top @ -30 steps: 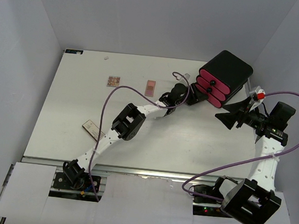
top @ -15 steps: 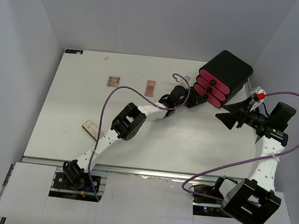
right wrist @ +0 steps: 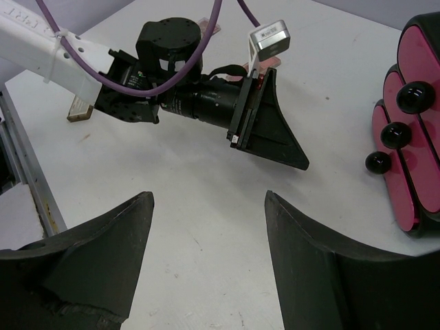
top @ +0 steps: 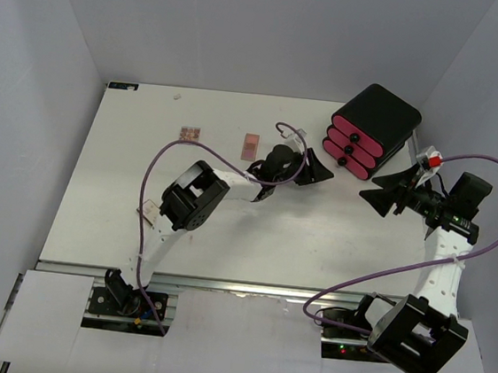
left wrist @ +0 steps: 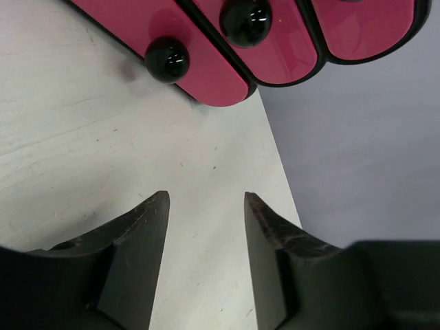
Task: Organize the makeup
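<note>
Over the white table, my left gripper stands apart and empty, pink drawers just ahead; advancing carelessly, I could shove the black box.

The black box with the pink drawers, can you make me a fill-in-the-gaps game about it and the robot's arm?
1. The black box with glossy pink drawers has ___ drawers.
2. Each drawer's round knob is coloured ___.
3. The box stands at the white table's far ___ corner.
4. The left end effector, pointing at the drawers, holds ___.
Missing words: three; black; right; nothing.
</note>
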Tool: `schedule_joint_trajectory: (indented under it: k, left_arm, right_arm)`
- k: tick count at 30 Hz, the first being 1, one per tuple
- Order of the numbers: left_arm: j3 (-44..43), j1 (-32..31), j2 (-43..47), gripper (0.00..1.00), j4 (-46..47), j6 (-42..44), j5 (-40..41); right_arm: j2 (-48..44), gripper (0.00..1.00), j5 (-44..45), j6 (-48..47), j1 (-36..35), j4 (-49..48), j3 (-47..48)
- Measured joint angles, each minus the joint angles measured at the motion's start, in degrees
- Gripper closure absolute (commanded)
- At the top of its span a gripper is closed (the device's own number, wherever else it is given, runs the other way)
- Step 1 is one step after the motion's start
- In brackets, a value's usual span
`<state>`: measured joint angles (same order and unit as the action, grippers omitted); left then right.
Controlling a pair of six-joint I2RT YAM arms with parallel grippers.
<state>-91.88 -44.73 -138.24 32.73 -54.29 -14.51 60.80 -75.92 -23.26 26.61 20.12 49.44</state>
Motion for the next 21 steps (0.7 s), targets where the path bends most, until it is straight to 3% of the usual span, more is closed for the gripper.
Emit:
schedule_joint_trajectory:
  k: [4, 13, 21]
  left_arm:
    - [-4.09, 0.30, -1.88, 0.34, 0.24, -0.85, -1.64]
    - [-22.57, 0.84, -14.41, 0.34, -2.80, -3.80, -2.52]
    - [-29.10, 0.90, -19.09, 0.33, -6.10, -5.88, -1.07]
  right_arm:
    - [0.13, 0.28, 0.41, 0.31, 0.00, -0.61, -0.59]
    - [0.46, 0.28, 0.81, 0.38, 0.02, -1.04, -0.60]
    - [0.59, 0.28, 0.78, 0.55, 0.01, -1.12, -0.60]
